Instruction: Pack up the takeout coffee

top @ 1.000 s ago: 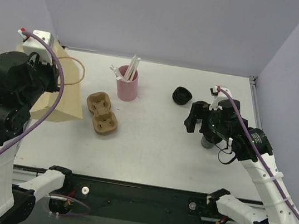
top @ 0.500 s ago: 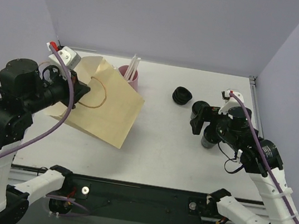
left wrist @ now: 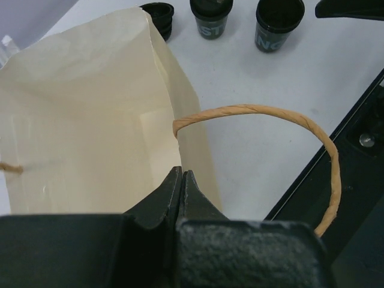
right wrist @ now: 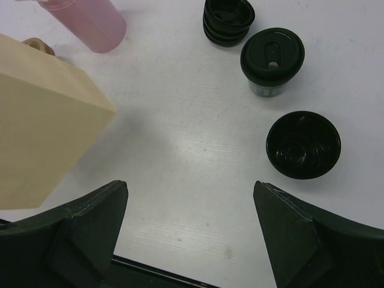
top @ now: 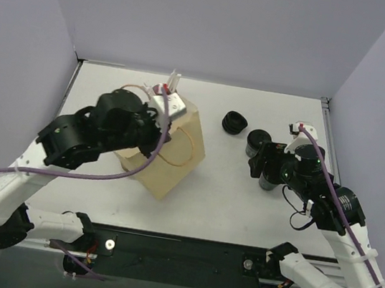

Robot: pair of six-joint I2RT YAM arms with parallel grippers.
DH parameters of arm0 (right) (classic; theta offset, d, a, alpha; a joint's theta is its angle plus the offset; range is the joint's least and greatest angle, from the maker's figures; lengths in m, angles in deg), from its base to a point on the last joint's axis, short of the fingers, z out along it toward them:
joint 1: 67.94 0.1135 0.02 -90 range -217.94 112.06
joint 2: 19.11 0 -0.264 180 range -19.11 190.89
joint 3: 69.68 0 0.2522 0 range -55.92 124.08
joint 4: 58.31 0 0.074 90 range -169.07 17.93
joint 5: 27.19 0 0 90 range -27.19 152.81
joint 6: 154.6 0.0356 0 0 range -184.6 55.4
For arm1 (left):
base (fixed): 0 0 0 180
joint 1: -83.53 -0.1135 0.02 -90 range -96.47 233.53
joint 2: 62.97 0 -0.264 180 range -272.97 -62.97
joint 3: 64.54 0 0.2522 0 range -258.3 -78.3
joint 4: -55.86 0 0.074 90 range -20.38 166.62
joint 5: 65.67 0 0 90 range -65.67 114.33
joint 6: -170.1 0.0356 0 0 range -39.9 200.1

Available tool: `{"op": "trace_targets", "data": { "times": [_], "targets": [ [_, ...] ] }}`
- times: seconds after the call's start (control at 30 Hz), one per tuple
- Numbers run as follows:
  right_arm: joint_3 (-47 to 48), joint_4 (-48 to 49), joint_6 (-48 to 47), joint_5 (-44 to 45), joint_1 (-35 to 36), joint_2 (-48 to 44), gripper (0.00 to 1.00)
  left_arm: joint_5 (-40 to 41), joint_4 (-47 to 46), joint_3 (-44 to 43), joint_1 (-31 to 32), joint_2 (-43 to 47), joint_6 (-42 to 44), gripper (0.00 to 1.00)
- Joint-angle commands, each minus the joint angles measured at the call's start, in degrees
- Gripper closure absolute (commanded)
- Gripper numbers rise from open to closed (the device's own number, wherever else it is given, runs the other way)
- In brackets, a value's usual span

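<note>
One paper bag (top: 175, 162), two coffee cups (right wrist: 272, 57), one lid stack (right wrist: 228, 21), one pink tumbler (right wrist: 90, 21).

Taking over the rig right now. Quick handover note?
Left gripper: shut on the rim of the bag, which stands open.
Right gripper: open, empty, over the table.
Lidded cup, open cup and lid stack sit right of the bag.
Done: bag opened.
Left: lid the open cup, pack both; neither is in the bag.

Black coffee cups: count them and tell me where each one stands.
2. A lidded cup stands beside the stack of lids; an open cup stands beside it, nearer the front edge of the table. The paper bag may hide others.
</note>
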Motion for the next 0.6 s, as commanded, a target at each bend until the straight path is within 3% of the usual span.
{"op": "trace_targets", "data": {
  "times": [0.0, 0.57],
  "targets": [
    [-1.35, -0.43, -0.61, 2.73, -0.05, -2.47, 0.10, 12.74, -5.61, -3.29, 7.20, -5.18, 2.49, 1.00],
    [-3.63, -1.48, 0.18, 5.10, -0.14, -11.62, 0.11, 14.06, -20.91, 5.31, 12.93, -14.59, 11.72, 1.00]
  ]
}}
